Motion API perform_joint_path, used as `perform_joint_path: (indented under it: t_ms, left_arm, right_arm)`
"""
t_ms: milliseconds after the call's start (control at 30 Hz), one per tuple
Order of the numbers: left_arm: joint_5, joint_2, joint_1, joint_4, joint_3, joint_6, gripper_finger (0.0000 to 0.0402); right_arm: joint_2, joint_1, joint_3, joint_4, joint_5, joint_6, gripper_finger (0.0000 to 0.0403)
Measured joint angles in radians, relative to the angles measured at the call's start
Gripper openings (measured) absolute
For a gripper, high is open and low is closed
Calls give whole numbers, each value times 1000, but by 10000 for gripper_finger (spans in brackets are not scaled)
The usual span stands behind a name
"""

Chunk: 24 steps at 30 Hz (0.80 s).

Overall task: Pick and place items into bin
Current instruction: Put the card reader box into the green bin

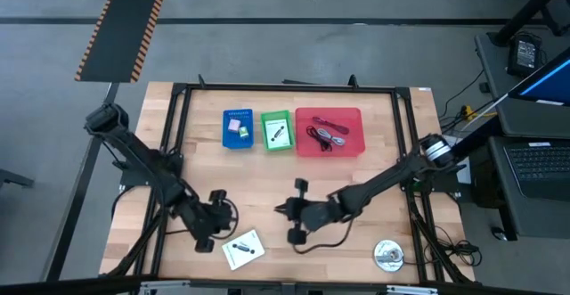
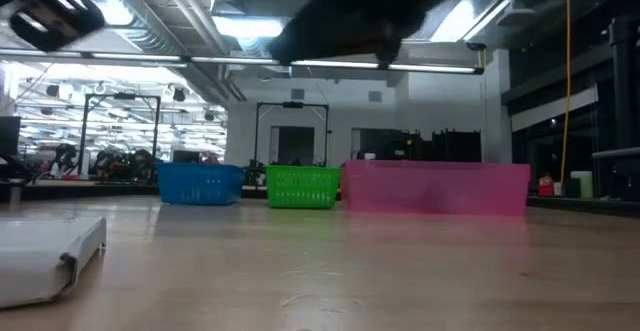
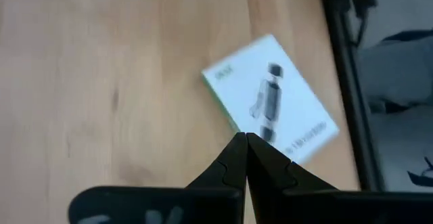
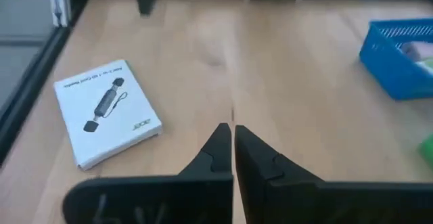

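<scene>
white packet [image 1: 242, 249] on table, just beside closed left gripper [image 1: 207, 239]

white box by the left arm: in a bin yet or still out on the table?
Out. The white box lies flat on the bare wooden table near its front edge, beside the left hand, well apart from the three bins.

3 bins stand in a row toward the far side of the table [image 1: 267, 179]: the left bin [image 1: 237, 128], the middle bin [image 1: 276, 131] just beside it, and the right bin [image 1: 329, 132], which holds coiled cables [image 1: 328, 135]. Small pieces lie in the left bin, and 1 piece lies in the middle bin. Near the front edge, a boxed packet [image 1: 242, 249] lies left of centre, and a round disc [image 1: 387, 255] lies well apart to its right.
</scene>
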Motion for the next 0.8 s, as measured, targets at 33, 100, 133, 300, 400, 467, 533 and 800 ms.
perform_joint_path:
  t_ms: [33, 100, 133, 300, 400, 467, 533, 800]
  left_arm:
    - [1, 9, -13, -29, 22, -18, 3]
    - [1, 23, -41, -72, 55, -49, 3]
    - [1, 29, -54, -83, 65, -64, 3]
    - [-13, 86, -114, -74, 111, -118, 3]
    - [-5, 137, -140, -81, 139, -135, 3]
    - [7, 175, -149, -85, 166, -142, 3]
    - [18, 210, -155, -115, 189, -144, 3]
    - [35, 315, -146, -140, 246, -146, 3]
  right_arm:
    - [21, 2, 35, -35, 0, 17, 2]
    - [53, 10, 96, -73, -8, 56, 2]
    - [59, 17, 117, -100, -14, 74, 2]
    - [63, 55, 181, -172, -80, 210, 2]
    - [64, 79, 190, -178, -105, 265, 3]
    - [64, 91, 190, -181, -105, 303, 3]
    - [64, 103, 190, -184, -105, 343, 1]
    - [64, 144, 190, -187, -9, 392, 2]
